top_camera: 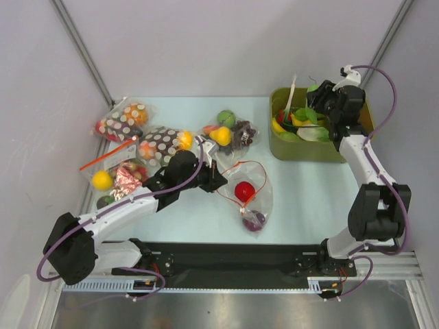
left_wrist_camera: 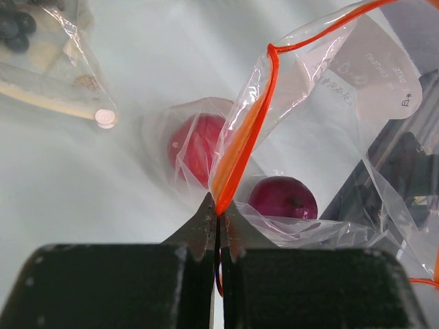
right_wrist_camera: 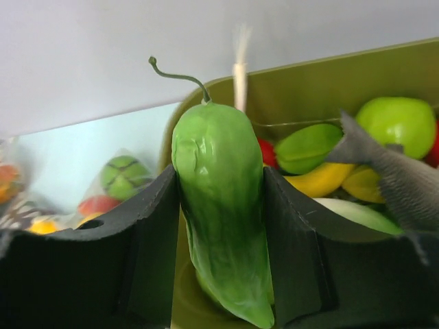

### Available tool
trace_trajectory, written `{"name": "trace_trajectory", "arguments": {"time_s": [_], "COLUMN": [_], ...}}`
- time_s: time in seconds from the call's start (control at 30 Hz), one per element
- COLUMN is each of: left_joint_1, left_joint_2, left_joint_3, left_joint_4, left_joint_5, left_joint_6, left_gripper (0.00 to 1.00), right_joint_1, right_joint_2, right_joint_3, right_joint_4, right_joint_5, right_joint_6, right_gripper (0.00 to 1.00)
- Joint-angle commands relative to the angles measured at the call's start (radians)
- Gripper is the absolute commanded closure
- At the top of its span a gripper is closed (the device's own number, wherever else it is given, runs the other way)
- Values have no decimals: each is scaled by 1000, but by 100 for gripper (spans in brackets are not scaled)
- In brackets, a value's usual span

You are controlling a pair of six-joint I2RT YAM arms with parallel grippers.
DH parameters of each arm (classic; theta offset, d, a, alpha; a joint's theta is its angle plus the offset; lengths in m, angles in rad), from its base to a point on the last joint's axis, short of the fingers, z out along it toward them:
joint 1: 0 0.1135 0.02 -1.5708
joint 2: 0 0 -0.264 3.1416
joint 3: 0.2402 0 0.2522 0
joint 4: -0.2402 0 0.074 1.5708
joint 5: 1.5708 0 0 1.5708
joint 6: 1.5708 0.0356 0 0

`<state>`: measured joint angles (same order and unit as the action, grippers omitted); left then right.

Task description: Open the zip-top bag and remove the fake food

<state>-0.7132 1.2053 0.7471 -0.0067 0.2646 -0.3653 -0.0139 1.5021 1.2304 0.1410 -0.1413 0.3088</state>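
Observation:
The zip-top bag (top_camera: 255, 184) lies in the middle of the table with its red-orange zip strip (left_wrist_camera: 241, 144) parted. A red ball (top_camera: 244, 190) and a round purple piece (top_camera: 254, 221) are inside it; both show in the left wrist view, the ball (left_wrist_camera: 195, 147) and the purple piece (left_wrist_camera: 282, 197). My left gripper (top_camera: 218, 179) is shut on the zip strip at the bag's mouth (left_wrist_camera: 219, 212). My right gripper (top_camera: 321, 101) is shut on a green pepper-like piece (right_wrist_camera: 219, 151) above the olive bin (top_camera: 302, 151). A grey fish-like piece (right_wrist_camera: 401, 181) lies in the bin.
A bag with a white strip (top_camera: 230, 131) holds a green ball, a yellow piece and grapes. Two brown dotted bags (top_camera: 123, 118) (top_camera: 159, 142) and a bag with a yellow ball (top_camera: 113, 177) lie at the left. The bin (right_wrist_camera: 322, 82) holds several other toy foods.

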Motion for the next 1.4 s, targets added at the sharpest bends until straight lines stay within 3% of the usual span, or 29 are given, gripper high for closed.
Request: {"name": "trace_trajectory", "arguments": {"time_s": [0.0, 0.1, 0.13, 0.23, 0.33, 0.5, 0.7, 0.97, 1.1, 1.37], "left_joint_1": [0, 0, 0, 0, -2, 0, 0, -2, 0, 0], "left_joint_2": [-49, -61, -64, -72, -75, -76, -61, -21, -10, -1], "left_joint_3": [-8, -9, -8, -5, -3, -2, 3, 29, 34, 40], "left_joint_4": [14, -11, -18, -30, -29, -27, -18, -1, 4, 4], "left_joint_5": [-8, -19, -19, -24, -25, -24, -31, -16, -15, -14], "left_joint_6": [0, 3, 6, 11, 11, 8, 5, 6, 5, 5], "left_gripper": [100, 100, 100, 100, 100, 100, 100, 100, 100, 100], "right_joint_1": [-21, -34, -35, -47, -57, -60, -6, 349, 494, 750], "right_joint_2": [84, 125, 132, 148, 149, 103, -123, -428, -439, -315], "right_joint_3": [107, 136, 147, 159, 165, 135, 21, -85, -132, -137], "right_joint_4": [-73, -116, -130, -179, -198, -204, -218, -279, -320, -460], "right_joint_5": [55, 57, 58, 59, 51, 48, 32, 10, -66, -31], "right_joint_6": [-62, -72, -79, -86, -96, -93, -54, -45, -2, -39], "right_gripper": [70, 54, 42, 34, 14, 18, 21, 43, 51, 54]}}
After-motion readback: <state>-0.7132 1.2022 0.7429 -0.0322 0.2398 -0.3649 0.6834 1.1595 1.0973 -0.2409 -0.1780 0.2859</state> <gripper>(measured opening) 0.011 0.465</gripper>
